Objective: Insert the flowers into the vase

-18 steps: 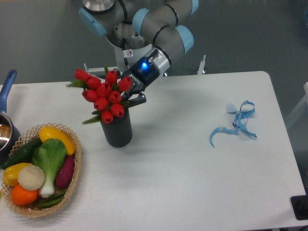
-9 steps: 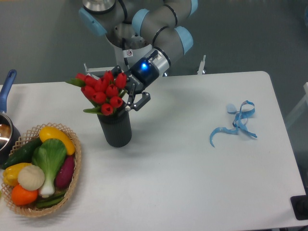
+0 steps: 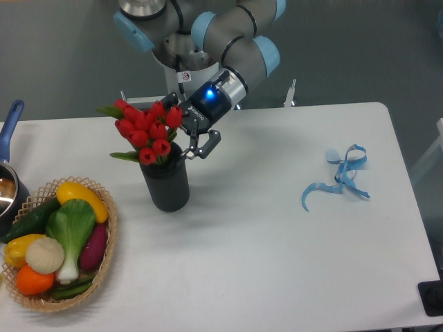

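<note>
The flowers (image 3: 145, 130), a bunch of red tulips with green leaves, stand with their stems inside the dark ribbed vase (image 3: 166, 188) at the table's left middle. The heads lean up and to the left over the vase mouth. My gripper (image 3: 193, 133) is just right of the tulip heads, above the right side of the vase rim. Its jaws are spread apart and hold nothing. The stems are hidden inside the vase.
A woven basket (image 3: 108, 232) of vegetables sits at the front left. A pot with a blue handle (image 3: 8, 131) is at the left edge. A curly light-blue ribbon (image 3: 338, 177) lies on the right side of the white table.
The bunch has sunk deeper into the vase and tipped more upright. My gripper's jaws have opened and let go of the flowers, and it has drawn slightly to the right.
</note>
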